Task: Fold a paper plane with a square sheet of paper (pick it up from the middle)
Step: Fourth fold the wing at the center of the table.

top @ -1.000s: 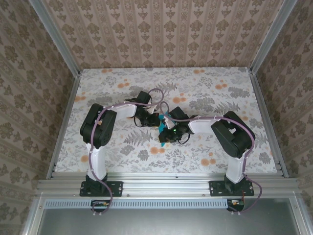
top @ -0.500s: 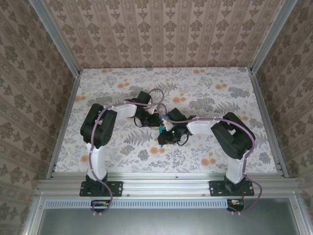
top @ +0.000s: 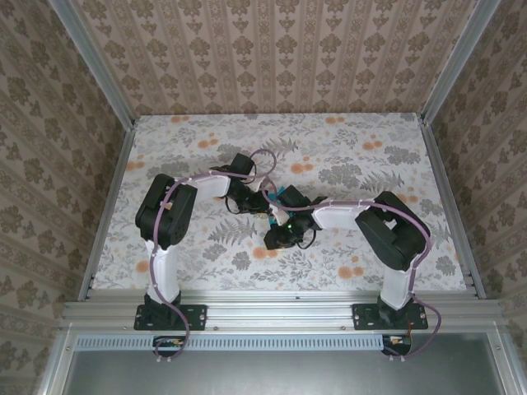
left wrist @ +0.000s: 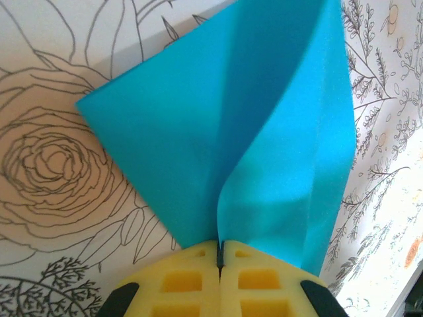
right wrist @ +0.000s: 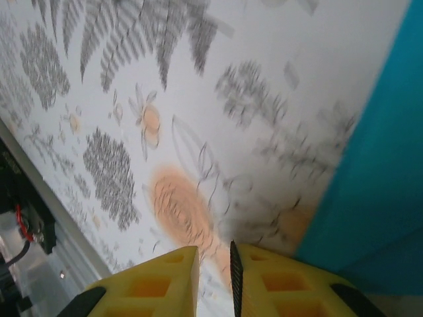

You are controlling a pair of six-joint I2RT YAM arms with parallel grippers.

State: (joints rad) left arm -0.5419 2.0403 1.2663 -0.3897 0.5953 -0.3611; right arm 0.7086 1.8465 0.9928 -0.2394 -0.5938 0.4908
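- Seen from above, two robot arms reach in over a floral-patterned worktop (top: 379, 239), and their wrists meet near its middle.
- The left gripper (left wrist: 219, 249) is clamped on the teal sheet of paper (left wrist: 258, 132). Its two yellow fingers (left wrist: 178, 284) are pressed together, with the paper's lower tip pinched between them.
- From that pinch the sheet fans out in two halves on either side of a centre crease.
- The right gripper (right wrist: 215, 267) has its fingers a narrow slit apart and holds nothing; the worktop pattern shows through the gap. The paper's edge lies just beside it, at the right of its wrist view.
- What has changed: over the last second the right wrist has slid toward the left arm and a little nearer the bases. From above it now covers most of the paper, leaving a small teal sliver (top: 278, 195) between the two wrists. The left arm has stayed put with its pinch unchanged.
- What that means: the right gripper appears to be moving to a new place on the sheet for the next fold while the left anchors it.
- The plane looks far from finished, with only a couple of creases and no pointed nose to be seen.
- The thin paper could slip or tear if it is pulled against the pinch.
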